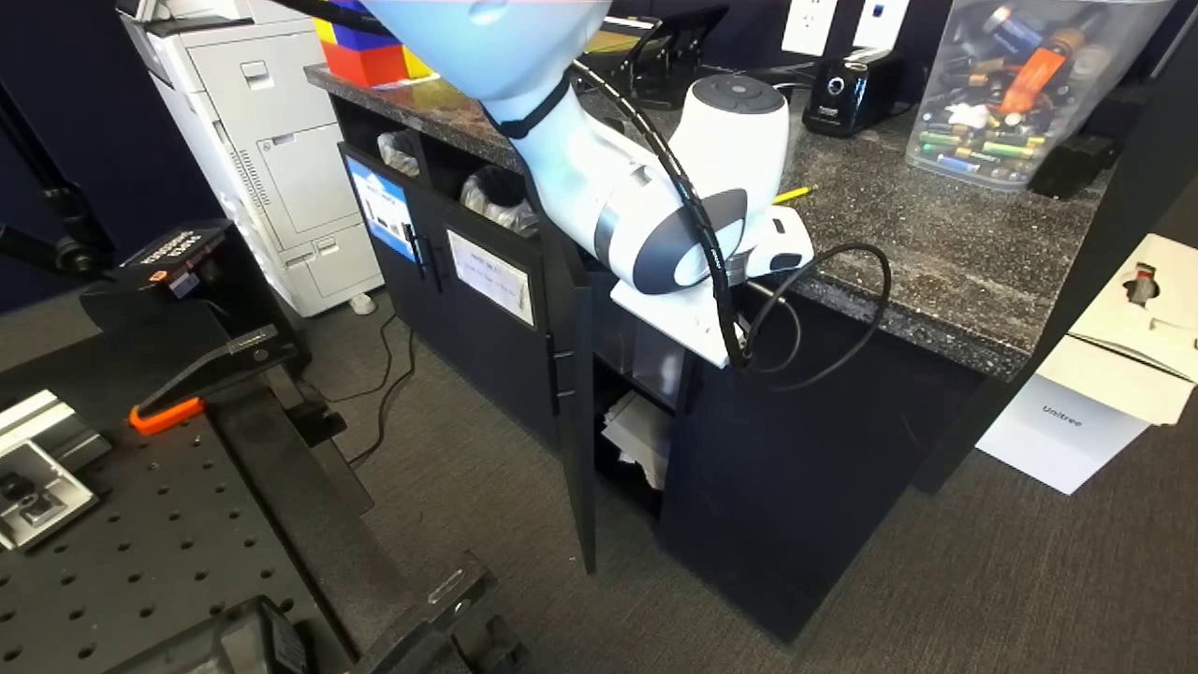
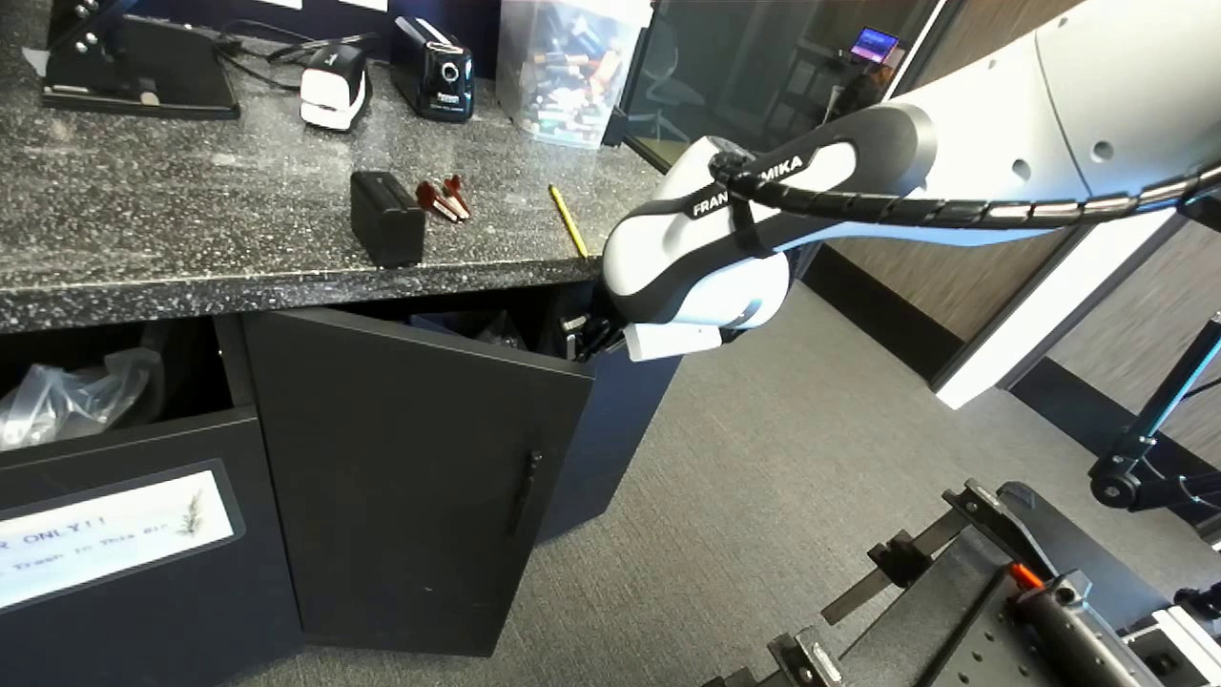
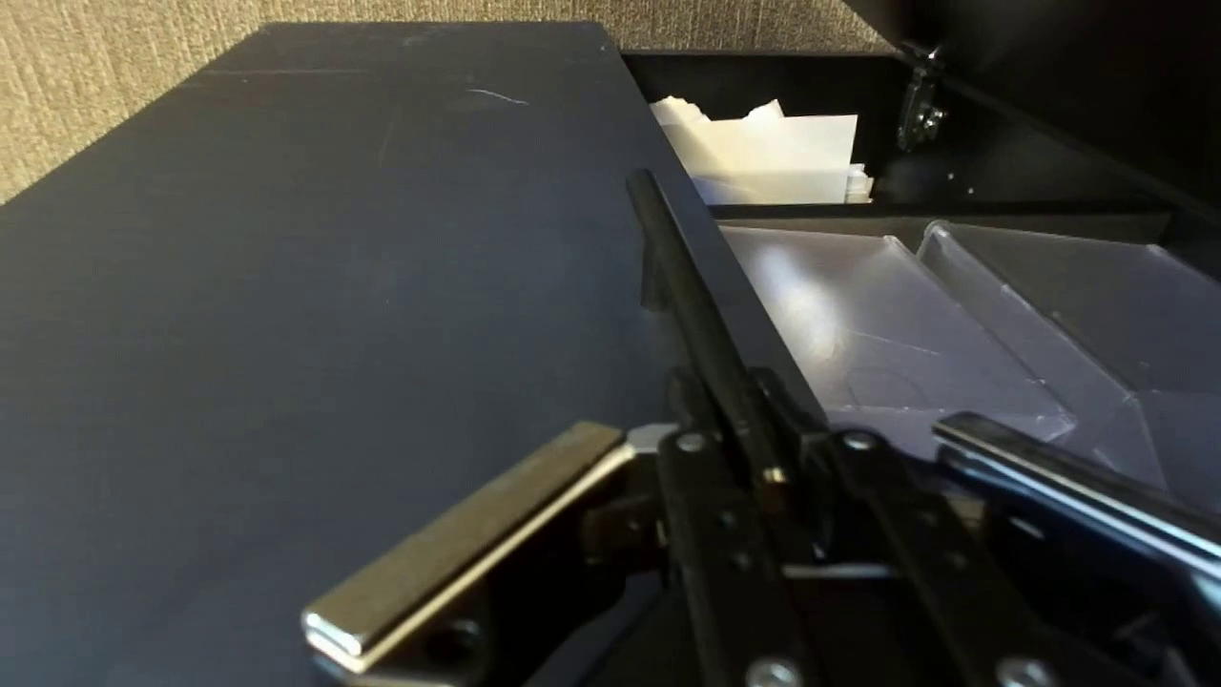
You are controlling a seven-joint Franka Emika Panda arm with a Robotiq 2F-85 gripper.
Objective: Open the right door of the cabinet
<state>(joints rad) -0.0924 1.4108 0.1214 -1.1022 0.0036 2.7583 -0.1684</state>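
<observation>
The right door, a dark navy panel, shows in both exterior views (image 1: 796,468) (image 2: 610,439) and fills much of the wrist view (image 3: 382,286). It looks shut or nearly so, about in line with the cabinet front. The cabinet has a speckled grey countertop (image 1: 917,225) (image 2: 191,210). A black bar handle (image 3: 672,248) stands along the door's inner edge in the wrist view. My gripper (image 3: 730,396) has its fingertips on both sides of this bar and appears closed on it. In an exterior view the gripper (image 2: 591,334) is beside the left door's top corner; the fingertips are hidden.
The left door (image 1: 582,431) (image 2: 420,477) stands partly open beside the gripper. Papers (image 3: 763,153) and clear plastic cases (image 3: 887,324) are inside the cabinet. A perforated black table (image 1: 140,543) stands opposite. A white box (image 1: 1067,431) is near the cabinet's right end.
</observation>
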